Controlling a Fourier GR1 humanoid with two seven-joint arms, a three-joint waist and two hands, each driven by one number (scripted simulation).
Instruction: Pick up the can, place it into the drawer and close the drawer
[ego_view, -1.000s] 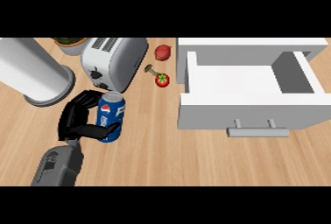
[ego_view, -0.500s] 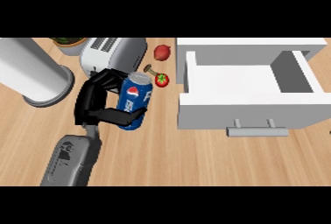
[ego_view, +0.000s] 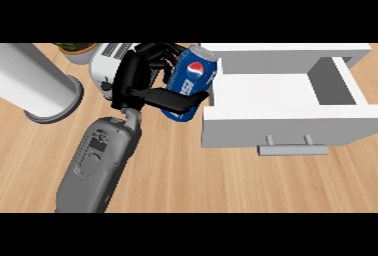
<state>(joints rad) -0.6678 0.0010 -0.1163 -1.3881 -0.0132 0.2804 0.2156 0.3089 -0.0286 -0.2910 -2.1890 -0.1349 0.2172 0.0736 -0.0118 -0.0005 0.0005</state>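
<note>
A blue can (ego_view: 193, 75) with a red and white logo is held off the counter, tilted, with my left hand (ego_view: 136, 80) shut on it; the thumb crosses its lower half. The can hangs at the left front corner of the open white drawer (ego_view: 280, 125), partly over its left wall. The drawer's inside shows bare white, and its grey handle (ego_view: 291, 149) faces me. My grey forearm (ego_view: 100, 160) comes in from the lower left. The right hand does not show.
A white toaster (ego_view: 107, 62) sits just behind my left hand. A tall white cylinder (ego_view: 33, 82) stands at the far left, and a potted plant (ego_view: 74, 48) shows at the top edge. Wooden counter (ego_view: 221, 185) lies in front of the drawer.
My left hand has lifted the can and carried it right and away from me, from beside the toaster to the drawer's left front corner. The drawer has stayed open.
</note>
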